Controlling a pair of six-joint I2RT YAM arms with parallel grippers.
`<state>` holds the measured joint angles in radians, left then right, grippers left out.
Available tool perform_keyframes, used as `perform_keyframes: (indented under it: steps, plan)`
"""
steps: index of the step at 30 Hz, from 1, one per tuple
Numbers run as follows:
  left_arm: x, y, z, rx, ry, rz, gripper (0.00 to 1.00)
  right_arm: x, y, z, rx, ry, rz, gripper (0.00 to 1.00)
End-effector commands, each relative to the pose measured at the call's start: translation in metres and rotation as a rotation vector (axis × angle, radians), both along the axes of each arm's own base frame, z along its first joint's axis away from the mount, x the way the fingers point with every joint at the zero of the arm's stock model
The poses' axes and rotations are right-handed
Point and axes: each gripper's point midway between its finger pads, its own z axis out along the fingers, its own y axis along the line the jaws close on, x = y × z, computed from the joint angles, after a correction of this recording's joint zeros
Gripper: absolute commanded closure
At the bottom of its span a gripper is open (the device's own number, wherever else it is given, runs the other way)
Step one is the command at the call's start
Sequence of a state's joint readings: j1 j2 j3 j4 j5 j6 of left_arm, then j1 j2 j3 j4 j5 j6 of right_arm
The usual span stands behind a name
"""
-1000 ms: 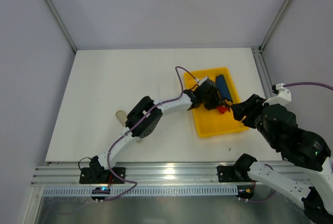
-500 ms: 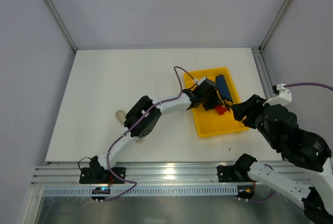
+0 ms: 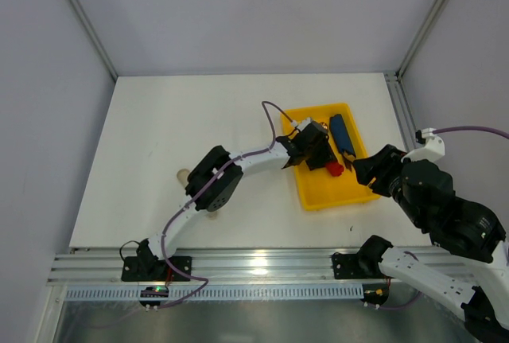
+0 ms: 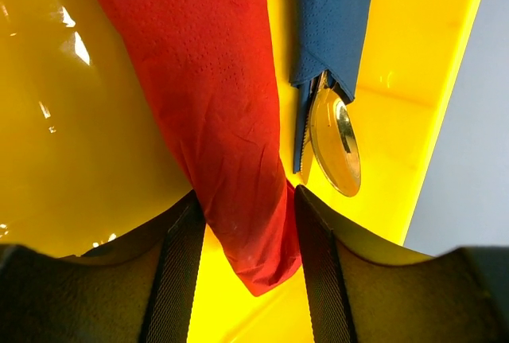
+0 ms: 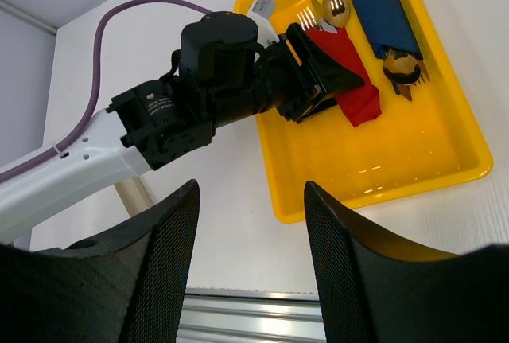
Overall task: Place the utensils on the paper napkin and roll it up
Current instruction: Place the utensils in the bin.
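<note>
My left jaws are opening around the red napkin roll near its lower end, over the yellow tray that sits toward the right of the bench. A blue napkin roll lies just beside the red one in the tray, with a gold spoon and what looks like a knife edge poking from its end. My right jaws hang spread, well back from the tray and holding nothing. As I judge it, both napkins are already rolled around utensils, so the step in hand is setting the red roll down in the tray and letting go of it. My left wrist camera shows the release itself and the blue roll's contents, which the overhead view shrinks to small patches of red and blue. My right wrist camera adds a gold spoon and fork (probably tucked in the red roll's far end) that the left camera cannot see.
</note>
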<state>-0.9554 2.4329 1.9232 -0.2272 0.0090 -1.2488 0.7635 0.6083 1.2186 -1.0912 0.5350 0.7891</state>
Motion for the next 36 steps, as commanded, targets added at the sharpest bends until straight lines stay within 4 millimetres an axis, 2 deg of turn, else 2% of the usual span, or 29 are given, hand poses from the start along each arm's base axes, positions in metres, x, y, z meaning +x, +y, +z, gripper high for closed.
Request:
perform_keyframes:
  steps: [1, 10, 16, 18, 21, 22, 24, 25, 27, 28, 34, 35, 36]
  plan:
    - [-0.023, 0.044, -0.047, 0.213, 0.089, -0.004, 0.48, 0.003, 0.003, 0.009, 0.039, -0.030, -0.005, 0.41]
    - [-0.030, 0.054, -0.041, 0.235, 0.092, 0.002, 0.44, 0.003, 0.004, 0.010, 0.047, -0.031, -0.001, 0.41]
    - [-0.032, 0.061, -0.025, 0.252, 0.041, -0.001, 0.43, 0.005, 0.008, 0.007, 0.042, -0.022, 0.006, 0.41]
    - [-0.030, 0.062, -0.007, 0.243, 0.003, -0.004, 0.43, 0.005, 0.008, 0.005, 0.041, -0.020, 0.006, 0.41]
    - [-0.027, 0.067, 0.010, 0.267, -0.060, -0.018, 0.42, 0.006, 0.009, 0.004, 0.041, -0.020, 0.006, 0.41]
    - [-0.025, 0.070, 0.026, 0.270, -0.106, -0.023, 0.42, 0.006, 0.009, 0.004, 0.042, -0.021, 0.004, 0.41]
    - [-0.024, 0.072, 0.044, 0.266, -0.146, -0.032, 0.42, 0.007, 0.010, 0.002, 0.035, -0.018, 0.008, 0.41]
    - [-0.025, 0.073, 0.063, 0.249, -0.172, -0.034, 0.42, 0.008, 0.010, 0.002, 0.036, -0.019, 0.006, 0.41]
    - [-0.026, 0.077, 0.077, 0.238, -0.212, -0.048, 0.42, 0.009, 0.011, 0.000, 0.027, -0.016, 0.008, 0.41]
    - [-0.025, 0.076, 0.097, 0.202, -0.243, -0.047, 0.41, 0.010, 0.011, -0.002, 0.023, -0.014, 0.004, 0.41]
    - [-0.041, 0.062, 0.141, 0.088, -0.303, -0.189, 0.41, 0.012, 0.012, -0.005, -0.001, -0.009, 0.006, 0.41]
    - [-0.043, 0.061, 0.154, 0.059, -0.320, -0.189, 0.41, 0.013, 0.013, -0.007, -0.007, -0.005, 0.008, 0.41]
    - [-0.045, 0.066, 0.152, 0.068, -0.325, -0.186, 0.41, 0.014, 0.014, -0.008, -0.015, -0.004, 0.014, 0.41]
